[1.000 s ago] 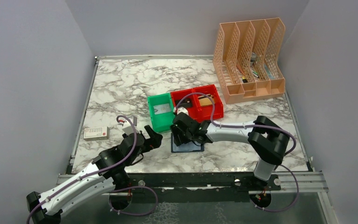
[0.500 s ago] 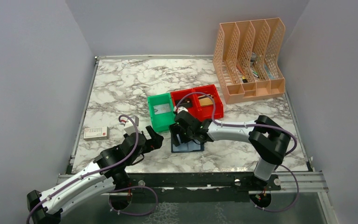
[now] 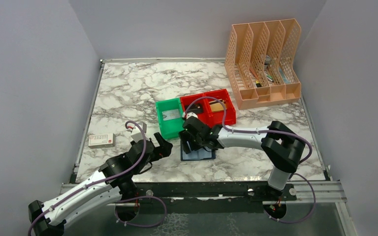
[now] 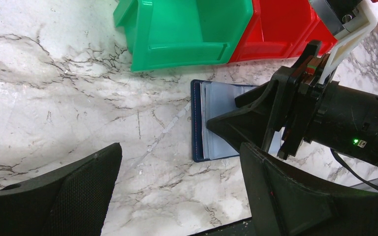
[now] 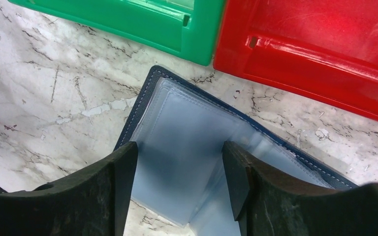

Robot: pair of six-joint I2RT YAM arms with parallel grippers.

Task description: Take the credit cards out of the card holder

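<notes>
Lying open at the top view's centre, just below the green bin [image 3: 170, 131], the card holder [image 3: 201, 155] stretches left-right, clear sleeves [image 5: 177, 132] facing up. The right gripper [image 5: 177, 184], fingers spread, straddles the sleeves. The left gripper [image 4: 179, 167], also spread, hovers at its left.

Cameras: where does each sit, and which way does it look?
Top external: high behind the arms, looking down on the table; both arms show.
Left wrist: on the left gripper, looking at the card holder and right gripper; own fingers show.
Right wrist: above the open card holder, looking down; own fingers show.
All three share the card holder and green bin.
</notes>
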